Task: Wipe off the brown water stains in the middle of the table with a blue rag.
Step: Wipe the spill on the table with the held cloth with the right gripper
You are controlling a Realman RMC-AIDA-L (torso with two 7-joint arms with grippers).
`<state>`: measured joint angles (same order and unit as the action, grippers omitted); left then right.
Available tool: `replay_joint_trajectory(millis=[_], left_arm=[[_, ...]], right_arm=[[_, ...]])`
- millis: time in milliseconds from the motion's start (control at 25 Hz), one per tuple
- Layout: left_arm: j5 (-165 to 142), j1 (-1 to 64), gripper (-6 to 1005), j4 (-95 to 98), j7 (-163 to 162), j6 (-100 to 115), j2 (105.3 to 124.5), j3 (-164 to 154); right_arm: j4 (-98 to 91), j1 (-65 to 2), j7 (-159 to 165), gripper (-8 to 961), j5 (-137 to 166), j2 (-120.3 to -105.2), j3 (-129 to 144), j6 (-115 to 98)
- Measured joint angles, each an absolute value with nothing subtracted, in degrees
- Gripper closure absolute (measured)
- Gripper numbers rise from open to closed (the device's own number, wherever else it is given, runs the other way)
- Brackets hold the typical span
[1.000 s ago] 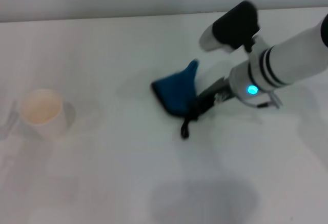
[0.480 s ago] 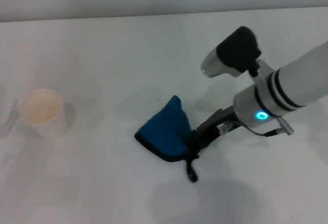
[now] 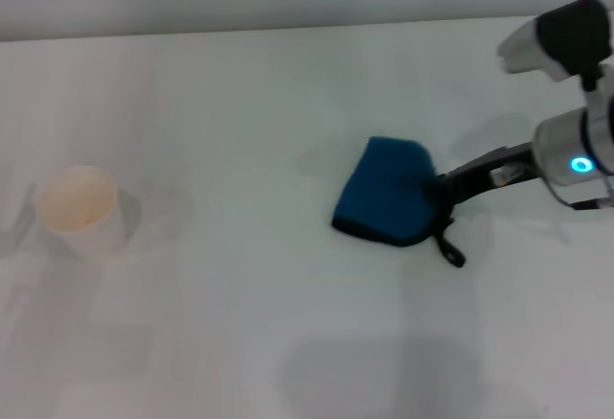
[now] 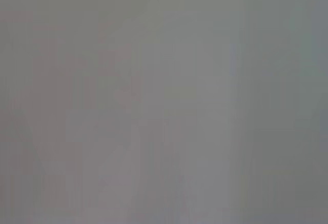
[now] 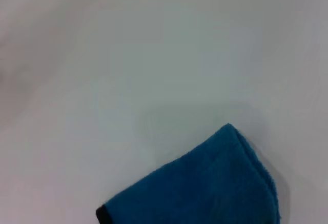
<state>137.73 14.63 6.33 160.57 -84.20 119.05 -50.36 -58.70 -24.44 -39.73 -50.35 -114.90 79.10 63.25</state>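
The blue rag [image 3: 384, 192] lies flat on the white table [image 3: 240, 93], right of the middle, with its black loop strap [image 3: 451, 247] trailing toward the front. My right gripper [image 3: 438, 190] reaches in from the right edge and is shut on the rag's right edge, pressing it onto the table. The right wrist view shows the rag [image 5: 205, 190] against bare white tabletop [image 5: 154, 55]. No brown water stain shows in any view. My left gripper is out of view; the left wrist view shows only plain grey.
A pale paper cup [image 3: 81, 210] stands at the left of the table. The table's far edge [image 3: 288, 29] runs along the back. A grey shadow [image 3: 379, 376] lies on the tabletop at the front.
My right arm has drawn back to the right and farther away, dragging the rag with it from the front middle. Before that it swept the rag toward the front and left.
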Motion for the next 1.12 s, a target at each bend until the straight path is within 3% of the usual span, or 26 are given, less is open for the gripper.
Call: replay_joint_trajectory(millis=[1120], left_arm=[[137.72, 15.13, 106, 6.30, 160.57, -84.20, 119.00, -50.36]], right_arm=[[-56.99, -22.53, -43.06, 788, -49.22, -114.86, 73.65, 64.48]])
